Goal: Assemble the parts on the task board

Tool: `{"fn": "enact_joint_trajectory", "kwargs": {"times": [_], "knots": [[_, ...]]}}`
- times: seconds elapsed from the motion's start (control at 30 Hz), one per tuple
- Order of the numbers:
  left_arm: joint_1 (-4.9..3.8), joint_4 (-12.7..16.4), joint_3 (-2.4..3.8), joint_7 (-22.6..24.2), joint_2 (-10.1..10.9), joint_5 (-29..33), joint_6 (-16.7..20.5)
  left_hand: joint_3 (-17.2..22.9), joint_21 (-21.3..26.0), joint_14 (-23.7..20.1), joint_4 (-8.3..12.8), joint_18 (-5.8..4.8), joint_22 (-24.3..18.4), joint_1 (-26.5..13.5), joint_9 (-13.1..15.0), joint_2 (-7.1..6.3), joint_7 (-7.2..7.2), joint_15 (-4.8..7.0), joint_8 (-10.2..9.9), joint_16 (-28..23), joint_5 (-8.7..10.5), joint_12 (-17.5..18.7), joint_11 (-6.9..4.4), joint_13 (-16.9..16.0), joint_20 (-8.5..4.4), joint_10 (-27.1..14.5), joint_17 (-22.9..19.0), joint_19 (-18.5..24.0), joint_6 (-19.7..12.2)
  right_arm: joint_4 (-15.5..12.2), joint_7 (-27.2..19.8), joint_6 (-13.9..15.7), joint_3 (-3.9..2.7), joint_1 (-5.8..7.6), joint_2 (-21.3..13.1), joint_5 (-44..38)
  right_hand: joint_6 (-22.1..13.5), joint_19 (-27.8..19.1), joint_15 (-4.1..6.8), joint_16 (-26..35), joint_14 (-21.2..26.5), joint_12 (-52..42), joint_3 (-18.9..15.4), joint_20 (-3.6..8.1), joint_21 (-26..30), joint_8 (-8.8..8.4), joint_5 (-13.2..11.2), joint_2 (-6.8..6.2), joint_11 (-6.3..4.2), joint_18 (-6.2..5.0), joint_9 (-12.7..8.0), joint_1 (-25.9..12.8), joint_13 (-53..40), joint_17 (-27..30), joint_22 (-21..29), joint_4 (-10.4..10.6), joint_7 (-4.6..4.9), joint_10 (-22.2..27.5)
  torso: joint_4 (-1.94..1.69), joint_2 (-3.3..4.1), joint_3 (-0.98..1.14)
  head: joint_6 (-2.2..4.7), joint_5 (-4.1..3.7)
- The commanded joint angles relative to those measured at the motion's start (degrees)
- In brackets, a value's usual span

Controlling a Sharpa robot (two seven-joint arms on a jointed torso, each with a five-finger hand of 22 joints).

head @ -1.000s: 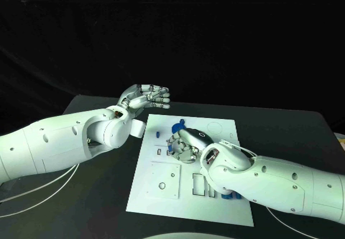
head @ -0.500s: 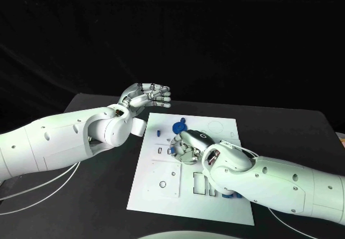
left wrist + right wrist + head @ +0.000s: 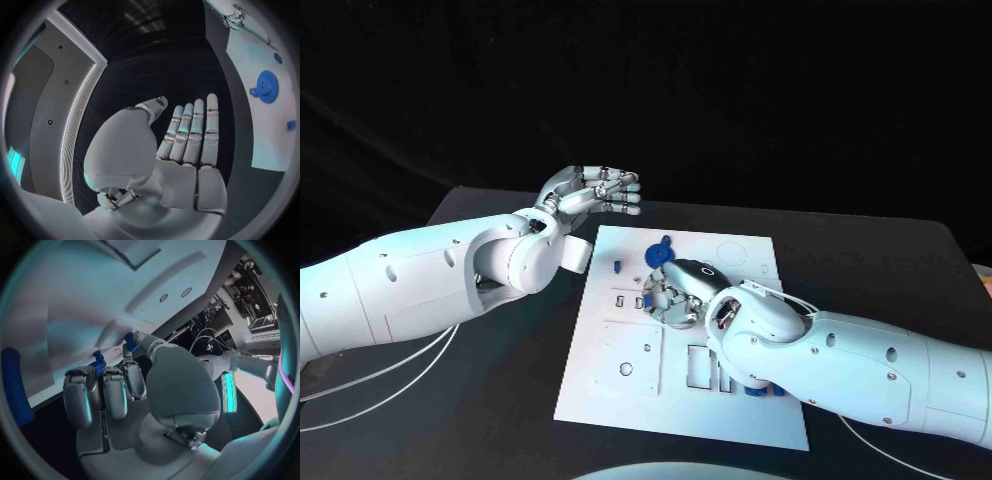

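Observation:
The white task board (image 3: 625, 390) lies in the middle of the black table. A blue gear (image 3: 661, 252) sits near its far edge, with a small blue peg (image 3: 616, 266) to its left. My right hand (image 3: 678, 292) is low over the board just in front of the gear, fingers curled down. In the right wrist view its fingertips (image 3: 100, 377) and thumb pinch a small blue part (image 3: 98, 361) against the board (image 3: 75, 295). My left hand (image 3: 596, 190) hangs above the table's far left, off the board, holding nothing. The left wrist view shows that hand (image 3: 187, 145) with straight fingers, and the gear (image 3: 267, 86).
More blue parts (image 3: 762, 390) lie by the slots at the board's near right, partly under my right forearm. The blue gear (image 3: 15, 385) lies on the board beside the right hand. My left forearm (image 3: 430, 280) lies over the table's left side.
My right hand has drawn back a little from the gear, which shows more fully now. The left hand has barely moved.

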State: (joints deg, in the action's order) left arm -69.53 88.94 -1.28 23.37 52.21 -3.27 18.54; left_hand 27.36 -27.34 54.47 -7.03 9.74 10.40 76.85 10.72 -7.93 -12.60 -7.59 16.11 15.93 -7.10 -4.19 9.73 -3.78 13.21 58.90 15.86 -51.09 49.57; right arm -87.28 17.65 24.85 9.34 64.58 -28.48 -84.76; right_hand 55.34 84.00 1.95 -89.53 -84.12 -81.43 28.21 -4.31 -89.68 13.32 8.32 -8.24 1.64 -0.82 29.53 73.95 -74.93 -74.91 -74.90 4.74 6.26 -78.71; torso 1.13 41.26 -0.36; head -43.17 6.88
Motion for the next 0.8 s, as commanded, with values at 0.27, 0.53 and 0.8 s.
{"fn": "enact_joint_trajectory", "kwargs": {"times": [0.27,0.53,0.8], "knots": [[-0.04,0.1,0.03,0.2,0.0,-0.2,-1.1,0.2,-0.2,0.3,-0.1,0.63,0.1,-0.5,-0.1,-0.29,-0.42,-0.02,-0.2,0.3,0.28,0.2,0.43,0.1,-0.15,0.0,0.0,0.3,-0.2,0.3,1.1,-1.0,0.13,-0.18,0.0,-1.1,-1.4,6.0,-0.29,0.0,-5.5,0.5,-0.8,-0.1,-0.3,-0.74,-2.0,-1.01,0.61,0.82,0.4,-1.0,-1.8,-13.6,-15.1,0.6,0.42,0.7,0.01,-0.01,0.01,0.01,-0.05],[-0.04,0.1,0.03,0.0,0.0,-0.2,-1.3,0.2,-0.2,0.3,-0.1,0.63,0.1,-0.5,-0.1,-0.29,-0.42,-0.02,-0.2,0.3,0.28,0.2,0.43,0.1,-0.15,0.0,0.0,0.3,-0.2,0.4,0.3,-0.4,0.13,-0.18,0.0,-1.0,-3.7,6.0,-0.94,0.0,-5.5,0.9,-1.3,-0.64,-0.3,-2.23,-3.5,-1.91,1.38,0.82,-0.4,-1.5,-1.3,-13.4,-15.1,1.3,1.3,1.3,-0.03,-0.01,-0.02,0.05,-0.07],[-0.04,0.0,0.03,-0.2,0.0,-0.3,-1.4,0.2,-0.2,0.3,-0.1,0.63,0.1,-0.5,-0.1,-0.29,-0.42,-0.02,-0.2,0.3,0.28,0.2,0.43,0.1,-0.15,0.0,0.0,0.3,-0.2,0.5,-0.1,-0.1,0.13,-0.17,0.0,-0.9,-4.9,6.0,-1.46,0.1,-5.5,1.1,-1.9,-1.11,-0.3,-3.01,-4.8,-2.44,1.98,0.8,-0.8,-1.7,-1.0,-13.3,-15.1,1.9,1.94,1.7,0.04,0.01,-0.02,0.07,-0.03]]}}
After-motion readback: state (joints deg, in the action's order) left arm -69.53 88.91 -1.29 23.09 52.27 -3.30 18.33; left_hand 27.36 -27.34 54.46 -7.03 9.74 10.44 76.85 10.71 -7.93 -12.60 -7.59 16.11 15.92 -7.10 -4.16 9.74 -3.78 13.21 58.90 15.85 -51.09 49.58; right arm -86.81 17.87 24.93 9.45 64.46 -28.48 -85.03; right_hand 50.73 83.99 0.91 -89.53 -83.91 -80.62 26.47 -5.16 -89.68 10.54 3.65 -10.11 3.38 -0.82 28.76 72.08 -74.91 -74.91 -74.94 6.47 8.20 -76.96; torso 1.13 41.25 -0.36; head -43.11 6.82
